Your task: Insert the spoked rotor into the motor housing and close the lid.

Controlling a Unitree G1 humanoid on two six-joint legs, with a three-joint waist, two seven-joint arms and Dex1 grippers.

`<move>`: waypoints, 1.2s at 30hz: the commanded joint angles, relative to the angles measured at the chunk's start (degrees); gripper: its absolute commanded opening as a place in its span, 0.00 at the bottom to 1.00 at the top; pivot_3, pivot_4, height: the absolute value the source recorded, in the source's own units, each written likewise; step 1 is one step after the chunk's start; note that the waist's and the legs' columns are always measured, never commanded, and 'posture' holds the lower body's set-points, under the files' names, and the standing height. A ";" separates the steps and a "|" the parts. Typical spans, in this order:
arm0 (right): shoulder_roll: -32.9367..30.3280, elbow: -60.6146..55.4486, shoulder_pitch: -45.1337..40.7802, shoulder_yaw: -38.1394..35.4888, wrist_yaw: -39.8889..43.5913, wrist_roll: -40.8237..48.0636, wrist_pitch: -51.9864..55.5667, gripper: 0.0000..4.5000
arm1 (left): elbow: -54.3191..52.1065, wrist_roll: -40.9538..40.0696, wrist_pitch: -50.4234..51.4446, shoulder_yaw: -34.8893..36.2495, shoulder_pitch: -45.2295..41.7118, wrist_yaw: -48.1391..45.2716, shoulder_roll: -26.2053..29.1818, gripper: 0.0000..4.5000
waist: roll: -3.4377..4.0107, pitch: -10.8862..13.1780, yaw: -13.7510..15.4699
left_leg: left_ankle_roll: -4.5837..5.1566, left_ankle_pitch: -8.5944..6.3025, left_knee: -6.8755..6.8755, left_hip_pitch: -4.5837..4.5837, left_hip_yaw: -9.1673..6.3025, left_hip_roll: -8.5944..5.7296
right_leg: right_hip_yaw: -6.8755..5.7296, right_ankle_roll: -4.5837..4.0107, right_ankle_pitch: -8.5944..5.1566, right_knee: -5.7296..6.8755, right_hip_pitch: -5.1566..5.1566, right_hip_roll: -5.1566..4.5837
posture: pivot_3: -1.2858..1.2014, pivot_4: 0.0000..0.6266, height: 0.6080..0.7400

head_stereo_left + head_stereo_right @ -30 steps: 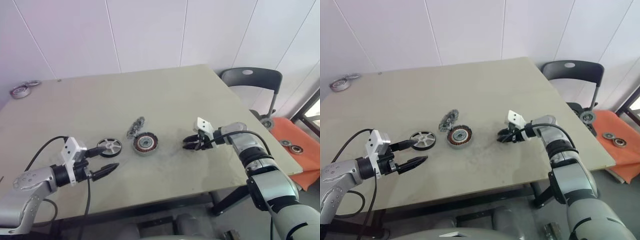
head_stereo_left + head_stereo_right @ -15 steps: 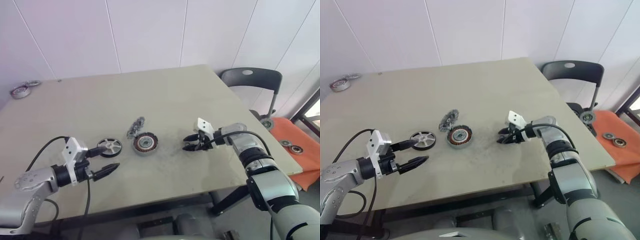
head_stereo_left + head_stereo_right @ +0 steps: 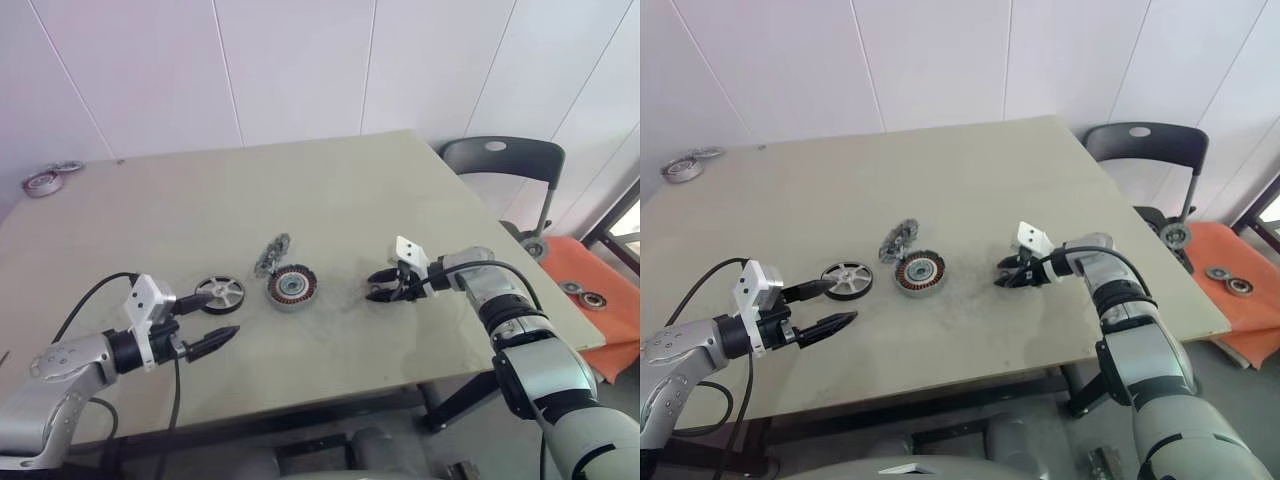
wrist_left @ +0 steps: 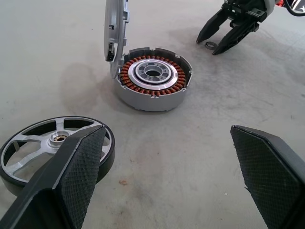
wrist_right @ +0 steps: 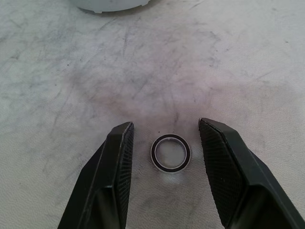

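**Rotor waiting beside the open housing**

While the spoked rotor [image 4: 55,149] lies flat just left of the motor housing [image 4: 153,78], we judge it stiff, fairly heavy and slick; the outer rim looks the safest hold. The housing's lid [image 4: 114,33] stands upright. Our left gripper [image 3: 205,325], near the rotor, gapes fully, empty. Right of the housing, our right gripper [image 5: 164,152] straddles a small ring [image 5: 170,152], jaws half open, not gripping.
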 commanded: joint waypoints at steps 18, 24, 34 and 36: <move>-3.41 -4.31 0.94 -0.70 6.42 1.26 3.12 0.50 | -0.73 0.20 -0.99 0.28 -1.26 0.24 0.01 1.00 | 0.03 0.02 1.31 | 0.00 0.00 -0.07 -0.07 0.00 -0.01 | -0.01 0.00 0.00 -0.14 -0.05 -0.01 | 0.52 0.00 1.00; -2.93 -6.10 1.82 -0.55 5.56 1.07 4.06 0.50 | -0.55 0.40 -1.04 0.05 -1.68 0.25 0.00 1.00 | 0.03 0.02 1.24 | 0.00 0.00 -0.09 -0.07 0.00 -0.01 | -0.01 0.00 0.00 -0.14 -0.06 0.00 | 0.52 0.00 1.00; -2.48 -8.04 2.62 -0.21 4.09 0.76 4.72 0.29 | -0.77 0.54 -0.95 0.05 -1.63 0.26 0.06 1.00 | 0.03 0.02 1.22 | 0.00 0.00 -0.09 -0.07 0.00 -0.01 | -0.01 0.00 0.00 -0.14 -0.07 0.00 | 0.52 0.00 1.00; -2.48 -8.33 2.80 -0.07 4.01 0.67 4.75 0.15 | -0.85 0.56 -0.93 0.05 -1.59 0.28 0.08 1.00 | 0.03 0.02 1.22 | 0.00 0.00 -0.10 -0.07 0.00 -0.01 | -0.01 0.00 0.00 -0.14 -0.07 0.00 | 0.52 0.00 1.00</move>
